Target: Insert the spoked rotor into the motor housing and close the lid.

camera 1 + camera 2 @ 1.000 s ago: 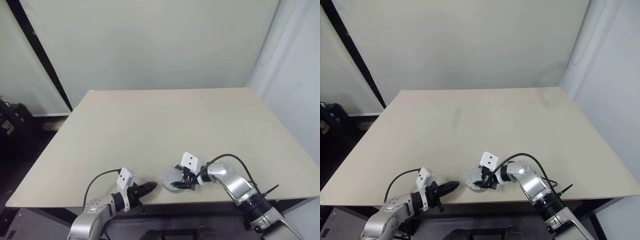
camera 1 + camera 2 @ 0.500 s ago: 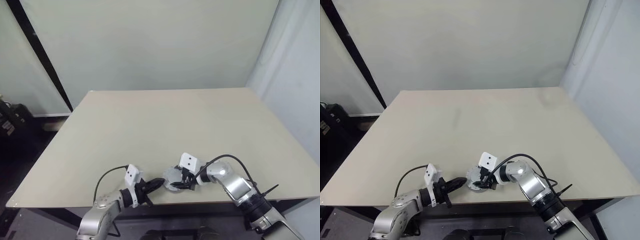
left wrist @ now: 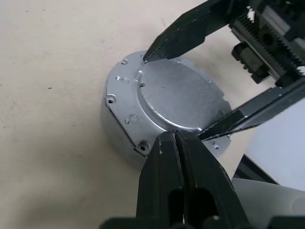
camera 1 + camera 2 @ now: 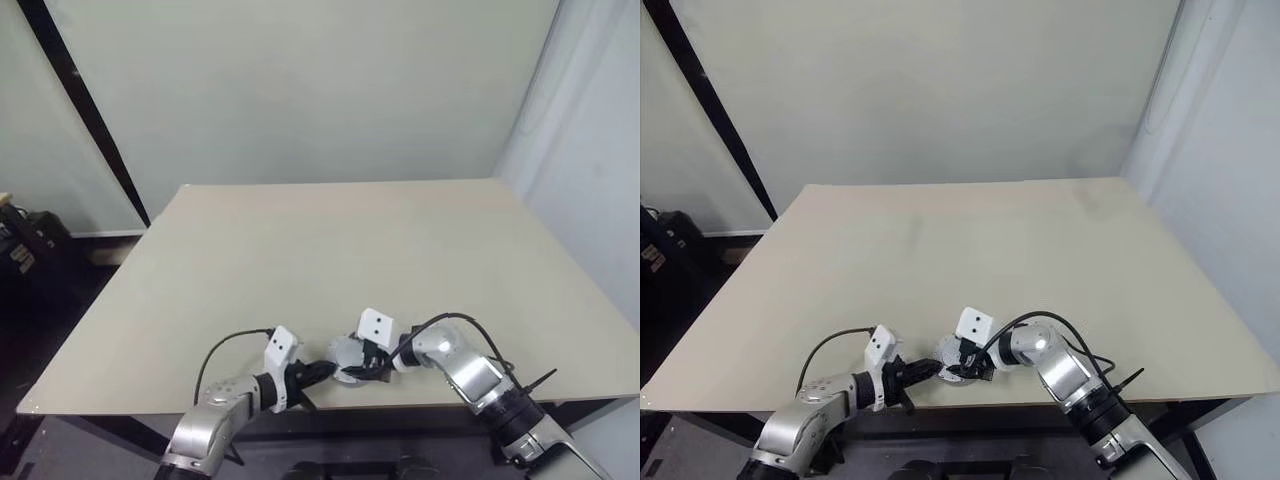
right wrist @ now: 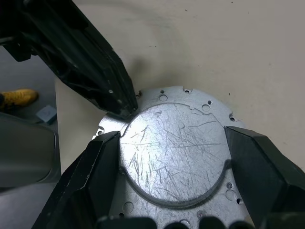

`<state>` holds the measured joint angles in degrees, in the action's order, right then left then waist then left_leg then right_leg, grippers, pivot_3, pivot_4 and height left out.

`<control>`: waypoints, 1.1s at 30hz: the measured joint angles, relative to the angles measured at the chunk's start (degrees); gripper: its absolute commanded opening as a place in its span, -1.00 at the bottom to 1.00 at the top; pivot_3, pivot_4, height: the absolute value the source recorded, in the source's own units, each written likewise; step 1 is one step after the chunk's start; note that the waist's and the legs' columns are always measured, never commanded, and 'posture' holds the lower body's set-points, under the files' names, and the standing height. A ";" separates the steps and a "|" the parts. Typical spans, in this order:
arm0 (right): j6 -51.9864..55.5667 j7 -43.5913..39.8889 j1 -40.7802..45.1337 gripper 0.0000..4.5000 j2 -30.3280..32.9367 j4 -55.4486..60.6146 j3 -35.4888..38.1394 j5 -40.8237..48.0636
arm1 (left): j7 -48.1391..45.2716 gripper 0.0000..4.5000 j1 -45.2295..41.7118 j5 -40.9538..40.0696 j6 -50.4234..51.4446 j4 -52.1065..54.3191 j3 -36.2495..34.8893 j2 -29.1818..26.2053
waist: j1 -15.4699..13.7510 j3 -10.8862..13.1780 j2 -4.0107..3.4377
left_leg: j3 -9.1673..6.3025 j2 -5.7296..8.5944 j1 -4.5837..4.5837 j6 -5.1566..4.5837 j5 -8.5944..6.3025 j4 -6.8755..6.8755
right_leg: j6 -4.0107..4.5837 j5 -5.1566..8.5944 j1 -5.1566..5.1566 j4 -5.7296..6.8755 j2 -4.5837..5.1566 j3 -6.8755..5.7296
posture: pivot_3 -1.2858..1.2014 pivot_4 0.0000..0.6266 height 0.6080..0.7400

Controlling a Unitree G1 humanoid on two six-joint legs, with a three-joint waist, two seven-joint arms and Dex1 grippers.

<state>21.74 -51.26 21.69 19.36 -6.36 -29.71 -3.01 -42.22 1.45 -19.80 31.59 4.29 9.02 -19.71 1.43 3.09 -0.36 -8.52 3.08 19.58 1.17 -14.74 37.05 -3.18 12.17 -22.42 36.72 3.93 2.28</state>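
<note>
Near the table's (image 4: 420,260) front edge, the right gripper (image 5: 171,143) is straddling the lid (image 3: 178,98) wide, steadying the motor housing (image 3: 119,138), while the left gripper (image 3: 175,138), pinched shut, is pressing the lid's rim, likely seating it.

Looks like some bare robot test lab or workshop corner to me: just a big plain beige rectangular table (image 4: 330,250) pushed up near blank pale green walls (image 4: 300,90), a black diagonal strut (image 4: 85,110) on the left, dark gear (image 4: 30,245) on the floor.
</note>
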 measured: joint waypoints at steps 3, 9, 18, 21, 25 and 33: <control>-0.37 -0.86 -0.20 0.99 0.32 0.02 0.05 0.54 | 1.04 -1.00 -0.53 0.23 0.63 0.17 0.22 -0.03 | 0.02 -0.01 0.01 | -0.02 0.02 -0.01 -0.06 0.04 0.00 | -0.01 0.00 -0.01 0.00 0.01 0.00 | 0.03 -1.00 1.00; -0.41 -2.22 -0.77 0.99 0.53 0.95 1.65 2.65 | 2.19 -1.00 -0.89 0.51 1.84 0.98 0.84 -0.06 | 0.05 -0.01 -0.01 | -0.03 -0.02 -0.03 -0.13 0.08 -0.05 | -0.01 0.00 -0.02 0.02 -0.02 -0.01 | 0.03 -1.00 1.00; 1.29 1.81 -0.76 0.99 -2.59 2.45 8.99 6.95 | 2.97 -1.00 -1.47 0.89 3.14 1.85 1.57 -0.39 | 0.02 -0.01 -0.01 | -0.03 -0.01 -0.02 0.00 0.01 -0.04 | -0.01 0.00 -0.02 0.01 0.00 0.00 | 0.03 -1.00 1.00; 7.94 5.61 -0.76 0.99 -3.59 3.30 12.77 8.79 | 2.98 -1.00 -1.54 1.02 3.14 2.03 1.75 -0.76 | 0.01 -0.01 -0.01 | -0.03 -0.01 -0.02 -0.04 0.03 -0.07 | -0.01 0.00 -0.04 0.01 0.00 0.01 | 0.03 -1.00 1.00; 19.73 10.18 -0.94 0.99 -4.32 4.54 17.70 11.99 | 2.97 -1.00 -1.71 1.06 3.13 2.19 1.82 -1.27 | 0.00 -0.01 -0.02 | -0.03 -0.01 0.00 -0.08 0.05 -0.10 | -0.01 0.01 -0.08 0.01 0.00 0.01 | 0.03 -1.00 1.00; 37.59 15.02 -2.35 0.99 -5.27 4.98 25.03 18.02 | 3.29 -1.00 -2.66 1.30 2.94 1.77 1.72 -2.46 | 0.18 0.04 -0.10 | 0.01 -0.02 0.04 0.01 0.00 -0.13 | 0.00 0.01 -0.13 -0.01 0.01 0.01 | 0.03 -1.00 1.00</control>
<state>59.33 -36.24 19.34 14.10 -1.38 -4.67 15.02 -38.94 -1.21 -18.50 34.53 6.05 10.75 -22.16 1.60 3.13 -0.46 -8.51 3.06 19.62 1.18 -14.74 36.92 -3.18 12.18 -22.55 36.72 3.94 2.29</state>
